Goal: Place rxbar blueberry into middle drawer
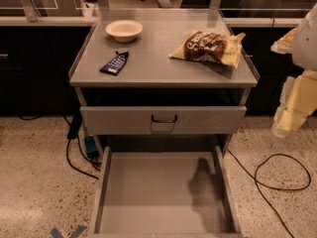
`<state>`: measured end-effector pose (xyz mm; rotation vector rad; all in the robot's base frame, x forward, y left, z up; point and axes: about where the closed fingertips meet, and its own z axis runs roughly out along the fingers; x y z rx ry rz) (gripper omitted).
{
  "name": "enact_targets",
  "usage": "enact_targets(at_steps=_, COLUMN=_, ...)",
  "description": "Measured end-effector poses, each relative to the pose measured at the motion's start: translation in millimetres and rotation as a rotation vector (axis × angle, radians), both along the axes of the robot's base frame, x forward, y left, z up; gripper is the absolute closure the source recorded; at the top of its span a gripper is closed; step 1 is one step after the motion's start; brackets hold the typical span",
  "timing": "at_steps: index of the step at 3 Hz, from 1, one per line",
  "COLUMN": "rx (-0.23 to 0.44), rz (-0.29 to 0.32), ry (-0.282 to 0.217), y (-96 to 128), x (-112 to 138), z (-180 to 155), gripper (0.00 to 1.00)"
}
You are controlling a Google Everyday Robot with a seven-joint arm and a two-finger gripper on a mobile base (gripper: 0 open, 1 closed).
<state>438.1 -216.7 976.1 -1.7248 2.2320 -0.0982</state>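
The rxbar blueberry (115, 63), a dark navy wrapper with white lettering, lies flat on the left part of the grey cabinet top (158, 58). Under the top there is a closed drawer (129, 120) with a dark handle. Below it a drawer (148, 192) is pulled out towards me and holds nothing. My gripper (283, 127) hangs at the right edge of the view, beside the cabinet's right side higher than the cabinet top. It is far from the bar and holds nothing that I can see.
A round off-white bowl (124, 30) stands at the back left of the top. A brown-and-yellow chip bag (210, 47) lies at the right. Black cables run on the speckled floor at the left (74, 157) and right (277, 182). Dark counters stand behind.
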Motion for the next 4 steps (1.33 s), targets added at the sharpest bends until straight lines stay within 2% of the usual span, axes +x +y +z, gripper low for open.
enact_targets(at_steps=1, rx=0.0, rz=0.001, ry=0.0, y=0, x=0, z=0, gripper=0.0)
enact_targets(at_steps=3, rx=-0.007, rz=0.201, ry=-0.032, y=50, x=71, z=9, gripper=0.0)
enact_targets(at_steps=4, rx=0.006, rz=0.292, ry=-0.019, y=83, x=102, z=5, gripper=0.0)
